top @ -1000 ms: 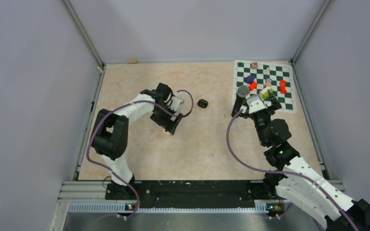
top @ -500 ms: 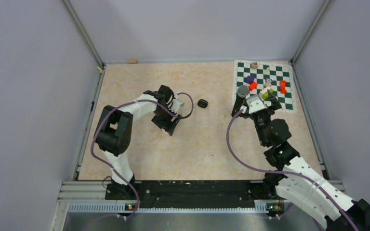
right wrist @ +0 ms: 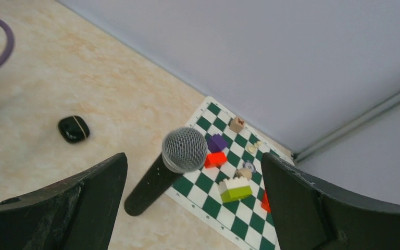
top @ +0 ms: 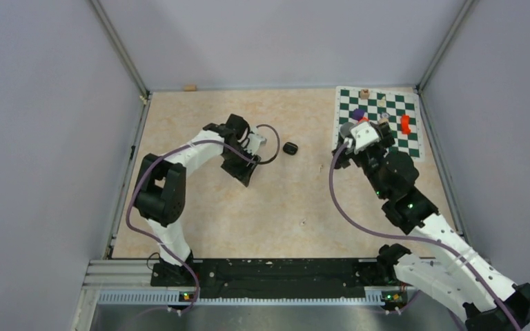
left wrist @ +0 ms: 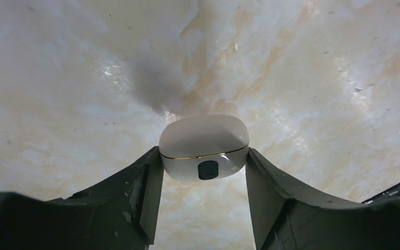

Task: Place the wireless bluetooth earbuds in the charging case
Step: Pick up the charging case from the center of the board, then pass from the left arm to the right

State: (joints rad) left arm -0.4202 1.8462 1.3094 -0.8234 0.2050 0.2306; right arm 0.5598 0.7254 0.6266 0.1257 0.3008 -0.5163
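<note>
Pale grey walls box in a beige, marble-patterned surface [left wrist: 317, 78] with a slight sheen. A black charging case sits on it and a white one is held just above it, well apart. The white case [left wrist: 204, 138] is smooth and pebble-rounded, lid down, with a thin gold seam and a small dark window. The black case [right wrist: 73, 128] has a like shape and is crossed by a thin pale line. The left claw [left wrist: 204, 156] is clenched on the white case, one dark finger against each side. The right claw [right wrist: 192, 161] is spread wide and holds nothing. Below it stands one microphone [right wrist: 151, 187] with a silver mesh head and black handle, its head at the edge of one green-and-white checkered mat [right wrist: 239, 219]. The mat carries one red block [right wrist: 215, 159], a second red block [right wrist: 265, 200] half hidden, one purple block [right wrist: 216, 141], one lime-and-white brick [right wrist: 234, 189] and one tan cube [right wrist: 236, 124]. The earbuds are too small to pick out.
</note>
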